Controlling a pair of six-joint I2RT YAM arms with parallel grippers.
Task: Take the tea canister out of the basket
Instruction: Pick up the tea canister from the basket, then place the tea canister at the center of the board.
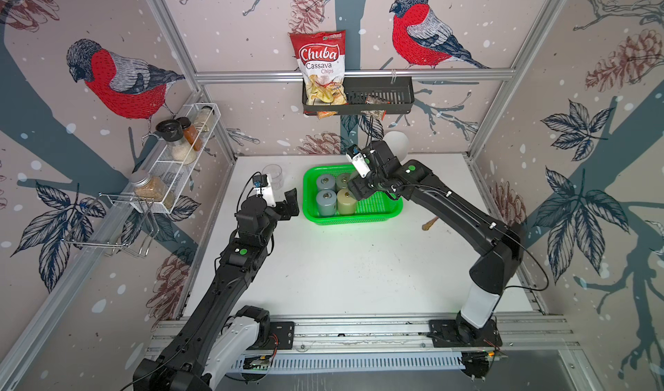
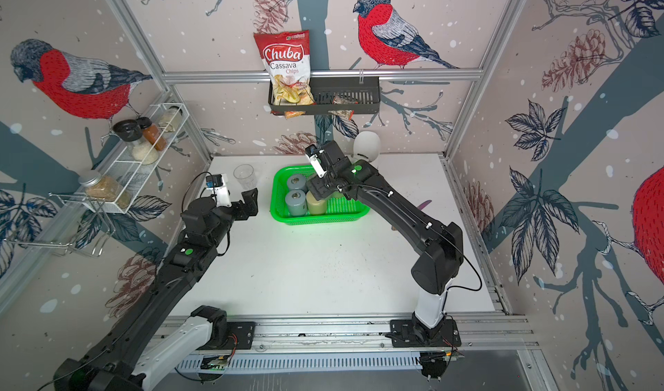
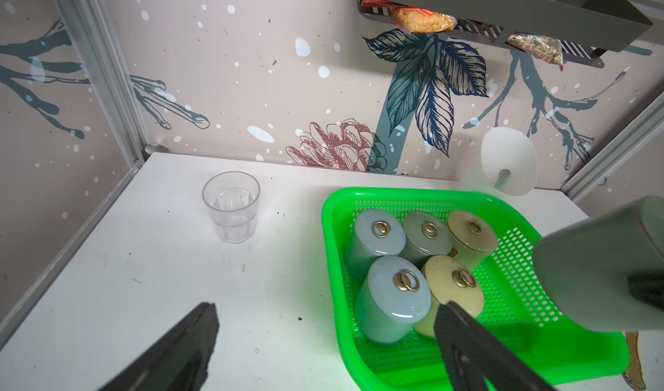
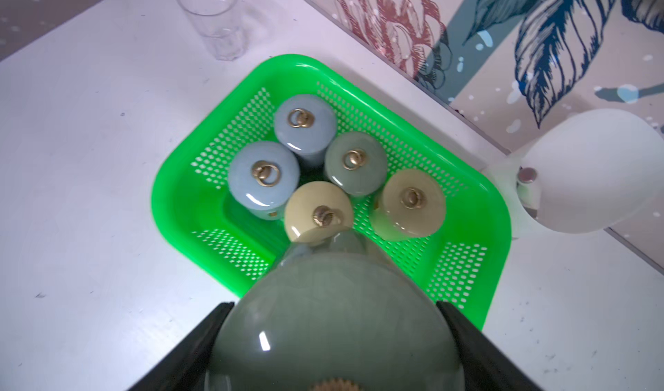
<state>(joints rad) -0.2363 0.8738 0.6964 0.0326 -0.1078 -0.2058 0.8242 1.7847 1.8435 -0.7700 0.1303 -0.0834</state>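
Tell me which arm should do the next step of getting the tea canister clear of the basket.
Right. The right gripper is shut on a grey-green canister, held above the basket, which has five others inside it. The left gripper hangs open and empty beside the basket.

Bright green perforated plastic basket near white table's back edge; five upright blue-grey, grey-green and beige cylindrical canisters visible inside. Black right gripper above them, black left gripper beside basket.
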